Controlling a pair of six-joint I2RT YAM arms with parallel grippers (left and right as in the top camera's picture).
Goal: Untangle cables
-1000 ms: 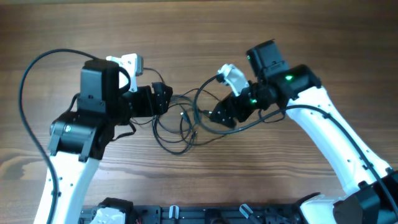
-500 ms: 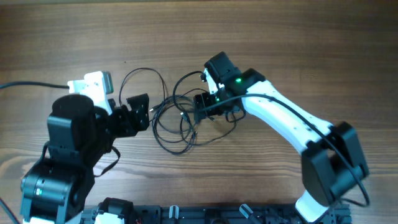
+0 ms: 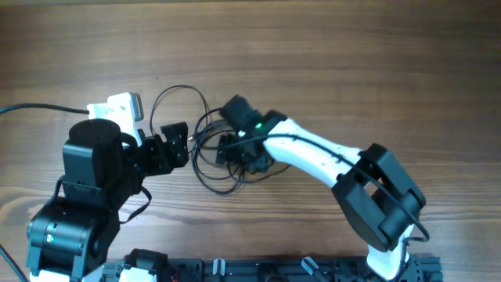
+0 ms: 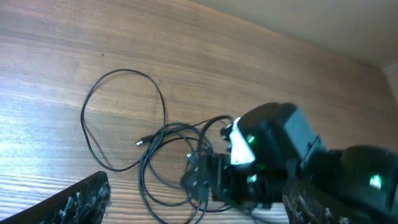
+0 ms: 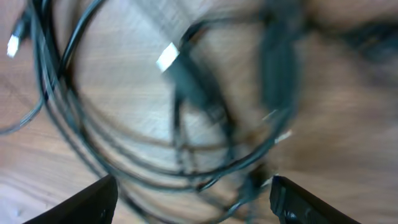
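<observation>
Looking at the wooden desk (image 3: 352, 63), the cables (image 3: 200, 139) lie near its middle: a thin black tangle of overlapping loops, with one bigger loop (image 3: 180, 88) spread flat on the far-left side of the bundle. The right arm reaches across from the right, its hand (image 3: 227, 149) sitting right over the core of the tangle. In the right wrist view its fingers (image 5: 93, 199) are wide apart with blurred strands under and between them, nothing clamped; a silver-tipped plug (image 5: 166, 57) shows there, pointing up-left. The left hand (image 3: 182, 142) hovers high above the desk, facing the right hand, not touching any wire as far as I can tell. Its fingers (image 4: 78, 199) are spread apart too, holding nothing. The left wrist view shows the big loop (image 4: 163, 106) lying flat and a small plug (image 4: 142, 142) at a loose end next to the tangle.
</observation>
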